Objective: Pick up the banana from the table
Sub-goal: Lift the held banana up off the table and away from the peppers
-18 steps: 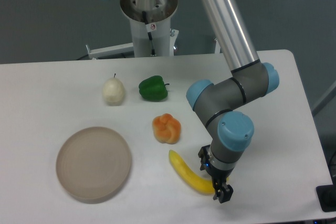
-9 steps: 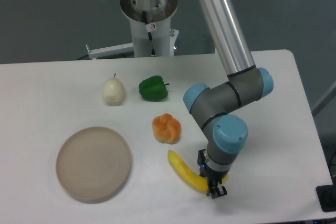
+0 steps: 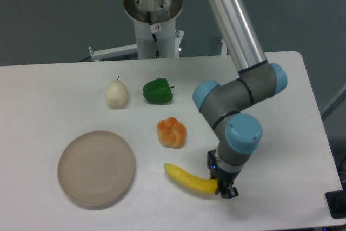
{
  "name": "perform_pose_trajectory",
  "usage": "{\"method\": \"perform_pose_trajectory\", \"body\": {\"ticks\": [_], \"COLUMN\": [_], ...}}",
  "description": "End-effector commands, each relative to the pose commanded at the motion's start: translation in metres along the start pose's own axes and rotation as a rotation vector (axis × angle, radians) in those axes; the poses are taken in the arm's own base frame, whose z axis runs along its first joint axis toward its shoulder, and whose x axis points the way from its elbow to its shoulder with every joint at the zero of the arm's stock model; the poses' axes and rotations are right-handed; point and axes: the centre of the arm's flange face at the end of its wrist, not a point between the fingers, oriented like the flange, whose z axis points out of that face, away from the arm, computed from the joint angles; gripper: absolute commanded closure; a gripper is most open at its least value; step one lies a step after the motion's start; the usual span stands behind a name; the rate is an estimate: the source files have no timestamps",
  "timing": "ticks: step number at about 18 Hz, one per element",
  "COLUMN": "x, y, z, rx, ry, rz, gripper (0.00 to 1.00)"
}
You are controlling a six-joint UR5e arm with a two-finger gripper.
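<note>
The claw (image 3: 224, 187) points down near the front edge of the table (image 3: 281, 133), clenched on the right end of the banana (image 3: 190, 179). The banana stretches leftward from the fingers, its free tip pointing toward the round beige plate (image 3: 97, 168); whether it rests on the table or is just clear of it cannot be told. Just behind the banana sits the orange lobed fruit (image 3: 172, 132), apart from it. Farther back lie a green pepper (image 3: 158, 91) and, to its left, a pale pear-like fruit (image 3: 117, 94).
</note>
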Motion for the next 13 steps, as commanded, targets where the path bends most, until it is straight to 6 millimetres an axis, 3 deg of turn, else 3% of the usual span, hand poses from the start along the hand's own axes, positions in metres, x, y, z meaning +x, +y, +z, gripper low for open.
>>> {"method": "perform_pose_trajectory", "body": {"ticks": [3, 6, 10, 13], "x": [-0.002, -0.004, -0.012, -0.014], "y": [0.028, 0.035, 0.064, 0.077], "z": [-0.034, -0.047, -0.069, -0.071], "rx": [-0.100, -0.104, -0.102, -0.102], "ry": [0.015, 0.003, -0.042, -0.049], "rz": [-0.047, -0.059, -0.148, -0.221], "gripper": [0.59, 0.59, 0.68, 0.68]}}
